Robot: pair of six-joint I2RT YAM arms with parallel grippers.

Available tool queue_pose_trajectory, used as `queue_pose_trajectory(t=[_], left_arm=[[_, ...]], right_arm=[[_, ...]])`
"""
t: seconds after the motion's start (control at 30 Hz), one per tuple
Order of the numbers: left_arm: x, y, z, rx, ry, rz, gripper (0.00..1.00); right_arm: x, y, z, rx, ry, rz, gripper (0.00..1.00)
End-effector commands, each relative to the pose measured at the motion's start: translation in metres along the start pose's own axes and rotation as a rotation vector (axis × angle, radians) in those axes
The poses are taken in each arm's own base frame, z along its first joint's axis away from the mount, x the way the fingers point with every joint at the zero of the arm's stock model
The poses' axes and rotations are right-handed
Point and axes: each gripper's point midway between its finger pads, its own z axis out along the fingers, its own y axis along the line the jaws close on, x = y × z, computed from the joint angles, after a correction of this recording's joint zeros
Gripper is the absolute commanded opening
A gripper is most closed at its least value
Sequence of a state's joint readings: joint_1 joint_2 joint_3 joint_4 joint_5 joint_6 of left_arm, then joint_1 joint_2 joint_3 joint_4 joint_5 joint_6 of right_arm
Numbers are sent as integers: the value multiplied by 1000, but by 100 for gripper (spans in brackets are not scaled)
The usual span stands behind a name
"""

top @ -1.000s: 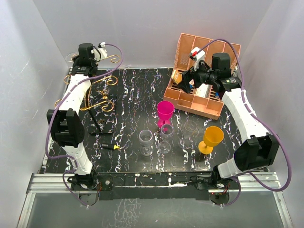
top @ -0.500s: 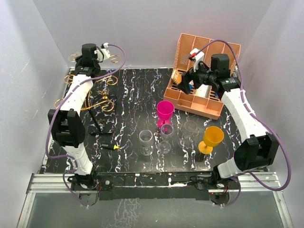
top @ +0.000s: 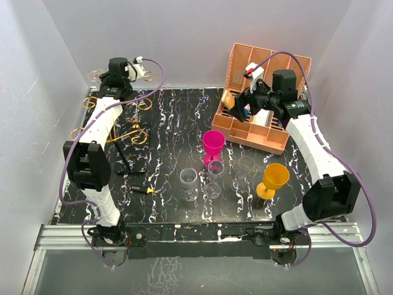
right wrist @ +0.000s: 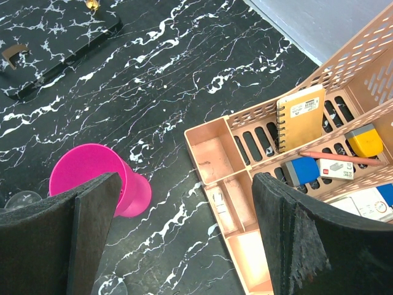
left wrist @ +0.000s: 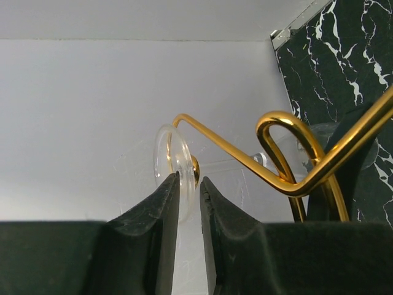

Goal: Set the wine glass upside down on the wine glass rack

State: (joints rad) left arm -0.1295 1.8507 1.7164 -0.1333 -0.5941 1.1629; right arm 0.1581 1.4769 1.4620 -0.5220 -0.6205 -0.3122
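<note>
Left wrist: left claw [left wrist: 189, 182] has eased apart around the wine glass [left wrist: 164, 153] foot — right claw [right wrist: 184, 184] stays spread.

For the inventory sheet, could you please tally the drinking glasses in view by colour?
Pink glass: 1
Orange glass: 1
Clear glass: 4; the third is faint, and the last is at the wire rack
Total: 6
</note>
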Motion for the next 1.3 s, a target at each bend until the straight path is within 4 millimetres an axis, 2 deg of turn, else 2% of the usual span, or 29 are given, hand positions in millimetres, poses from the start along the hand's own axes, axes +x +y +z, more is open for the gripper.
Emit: queue_pose_trajectory(t=[0.0, 0.33, 0.53, 0.73, 0.87, 0.93, 1.0, 1.13, 1.27], left_arm=[[1, 33, -25, -76, -25, -75, 21], [3, 37, -32, -82, -28, -100, 32], [3, 46, -46, -82, -48, -151, 39], [2, 52, -61, -74, -71, -201, 51], [-2, 52, -77, -19, -113, -313, 56], [-10, 52, -91, 42, -170, -429, 60], [-27, 44, -108, 150, -273, -536, 66], [-47, 39, -140, 290, -409, -683, 74], [-55, 45, -164, 343, -483, -767, 81]], right_arm=[[-10, 0, 2, 1, -34, -38, 97], [-8, 1, 4, -2, -28, -38, 97], [-6, 3, 7, -10, -21, -37, 97], [-6, 4, 8, -11, -17, -39, 97], [-10, 3, 5, 1, -16, -40, 97], [-11, 2, 3, 7, -2, -51, 97], [-11, 3, -1, 16, 30, -78, 97], [-1, 21, -7, -5, 137, -163, 95], [18, 61, -8, -86, 257, -215, 92]])
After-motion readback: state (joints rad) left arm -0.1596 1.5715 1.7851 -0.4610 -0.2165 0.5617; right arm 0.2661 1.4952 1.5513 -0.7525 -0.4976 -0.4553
